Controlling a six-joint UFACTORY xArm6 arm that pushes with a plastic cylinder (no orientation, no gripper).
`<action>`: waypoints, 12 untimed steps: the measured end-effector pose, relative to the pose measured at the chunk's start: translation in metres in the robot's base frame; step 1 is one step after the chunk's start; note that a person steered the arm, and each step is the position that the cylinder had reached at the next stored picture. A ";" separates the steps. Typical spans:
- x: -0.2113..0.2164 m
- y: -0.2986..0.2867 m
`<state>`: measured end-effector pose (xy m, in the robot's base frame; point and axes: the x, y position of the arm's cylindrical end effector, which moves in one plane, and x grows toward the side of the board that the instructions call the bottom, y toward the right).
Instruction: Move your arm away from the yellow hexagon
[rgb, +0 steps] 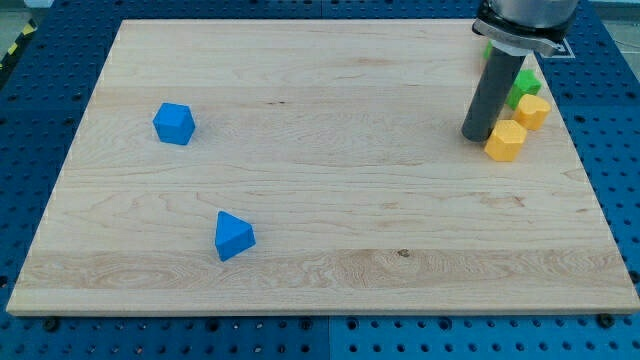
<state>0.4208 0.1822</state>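
Observation:
A yellow hexagon (506, 140) lies near the right edge of the wooden board (330, 170). My tip (477, 136) rests on the board just left of it, touching or nearly touching its left side. A second yellow block (532, 111) sits just up and right of the hexagon. A green block (524, 86) lies above that, partly hidden behind the rod.
A blue cube (174, 124) sits at the view's left. A blue triangular block (234, 236) lies lower left of centre. The board's right edge is close to the yellow blocks. A blue pegboard table surrounds the board.

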 end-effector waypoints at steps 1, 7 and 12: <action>0.009 0.000; 0.049 0.052; 0.056 -0.022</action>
<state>0.4771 0.1607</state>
